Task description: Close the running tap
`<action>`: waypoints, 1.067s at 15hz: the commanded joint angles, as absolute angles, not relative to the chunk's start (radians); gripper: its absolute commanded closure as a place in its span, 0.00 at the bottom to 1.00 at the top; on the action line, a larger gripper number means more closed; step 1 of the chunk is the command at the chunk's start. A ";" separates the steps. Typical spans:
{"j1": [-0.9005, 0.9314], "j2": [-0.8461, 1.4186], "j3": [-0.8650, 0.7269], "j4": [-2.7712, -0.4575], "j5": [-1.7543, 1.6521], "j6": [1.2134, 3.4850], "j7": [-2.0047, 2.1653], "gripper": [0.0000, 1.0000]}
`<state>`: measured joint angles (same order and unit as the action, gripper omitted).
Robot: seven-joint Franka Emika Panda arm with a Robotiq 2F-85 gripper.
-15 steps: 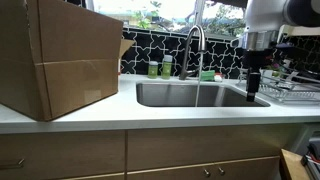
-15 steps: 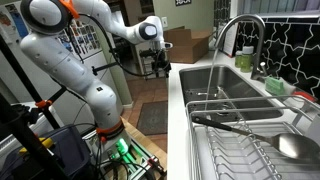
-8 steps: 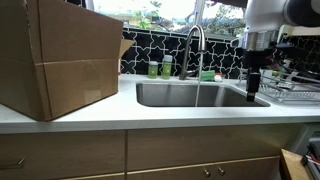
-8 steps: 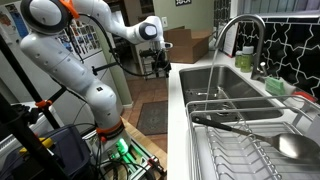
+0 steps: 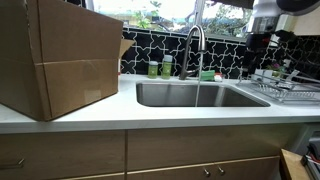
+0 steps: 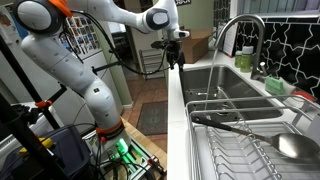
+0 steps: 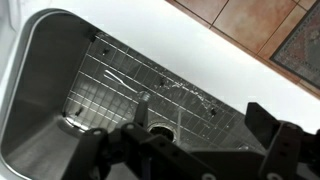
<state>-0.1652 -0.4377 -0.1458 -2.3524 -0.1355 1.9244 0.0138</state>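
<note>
Kitchen counter, steel sink holding wire grid, tap running into it, fingers spread above

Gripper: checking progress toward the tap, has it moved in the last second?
Yes. The gripper rose a little, still well below the arch of the tap, and shifted toward the sink.

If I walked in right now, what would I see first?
Probably the big white robot arm with orange rings, reaching over the end of the counter. Next comes the huge cardboard box standing on that white counter beside the sink. Then the tall steel tap behind the sink, with a thin stream of water running down.
</note>
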 commanded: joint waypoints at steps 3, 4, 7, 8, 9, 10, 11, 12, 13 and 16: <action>-0.239 -0.439 -0.225 -2.314 -0.135 1.922 -0.002 0.00; -0.251 -0.439 -0.241 -2.309 -0.134 1.922 -0.011 0.00; -0.254 -0.437 -0.243 -2.308 -0.134 1.922 -0.012 0.00; -0.260 -0.411 -0.254 -2.279 -0.118 1.916 0.002 0.00; -0.281 -0.355 -0.282 -2.217 -0.100 1.923 0.029 0.00; -0.293 -0.328 -0.298 -2.186 -0.092 1.936 0.050 0.00; -0.304 -0.273 -0.329 -2.119 -0.072 1.932 0.046 0.00; -0.317 -0.241 -0.345 -2.082 -0.064 1.955 0.063 0.00; -0.324 -0.191 -0.365 -2.020 -0.037 1.955 0.071 0.00; -0.327 -0.052 -0.401 -1.864 0.053 1.963 0.047 0.00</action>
